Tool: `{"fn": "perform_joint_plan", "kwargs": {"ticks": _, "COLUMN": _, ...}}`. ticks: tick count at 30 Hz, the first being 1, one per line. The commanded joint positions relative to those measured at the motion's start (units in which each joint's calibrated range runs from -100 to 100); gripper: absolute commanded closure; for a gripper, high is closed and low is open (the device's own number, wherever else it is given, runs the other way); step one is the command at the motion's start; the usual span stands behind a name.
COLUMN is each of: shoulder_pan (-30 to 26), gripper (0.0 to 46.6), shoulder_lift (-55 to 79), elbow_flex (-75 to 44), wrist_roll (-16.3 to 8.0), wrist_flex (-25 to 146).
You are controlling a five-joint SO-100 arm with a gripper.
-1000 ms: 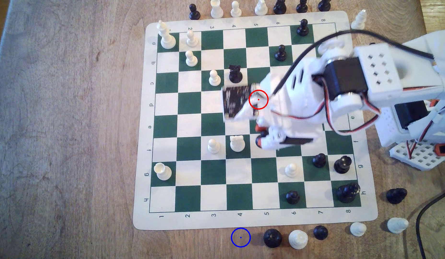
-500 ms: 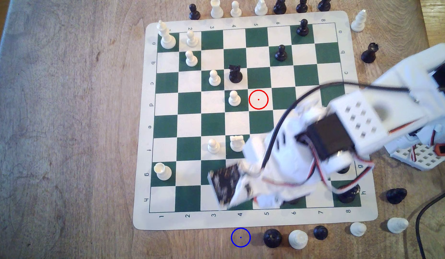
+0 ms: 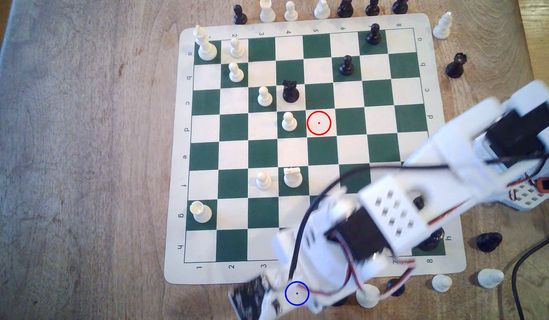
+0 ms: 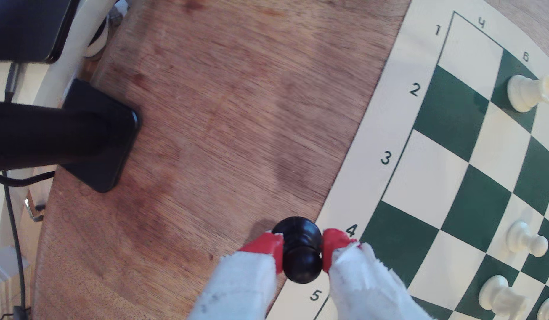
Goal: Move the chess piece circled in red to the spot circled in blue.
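Glossy black, the small round-headed pawn (image 4: pixel 299 250) hung pinched between the red-tipped jaws of the white gripper (image 4: pixel 301 247), over the cream board border beside the bare wood. The red ring's square (image 3: pixel 318 123) lay empty; the thin blue ring (image 3: pixel 297 293) waited under the arm, so only lowering and release remained.

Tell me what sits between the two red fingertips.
In the wrist view, the small glossy black pawn is pinched at its neck between the red fingertips of the gripper; nothing else lies there.
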Motion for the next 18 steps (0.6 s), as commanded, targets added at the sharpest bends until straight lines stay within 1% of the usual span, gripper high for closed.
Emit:
{"fn": "perform_joint_plan", "kwargs": {"ticks": 1, "shoulder_pan": -0.8, "gripper": 46.3, "shoulder_lift": 1.5, "elbow_flex": -7.7, "wrist_roll": -0.1, "wrist_flex": -0.9}}
{"fn": "perform_joint_plan", "kwargs": {"ticks": 9, "shoulder_pan": -1.3, "gripper": 46.3, "shoulder_lift": 7.3, "elbow_flex": -13.9, "wrist_roll": 0.0, "wrist_flex": -0.9}}
{"fn": "perform_joint_plan", "kwargs": {"ticks": 18, "shoulder_pan": -0.8, "gripper": 46.3, "shoulder_lift": 9.7, "elbow_flex": -14.7, "wrist_roll": 0.1, "wrist_flex": -1.2}}
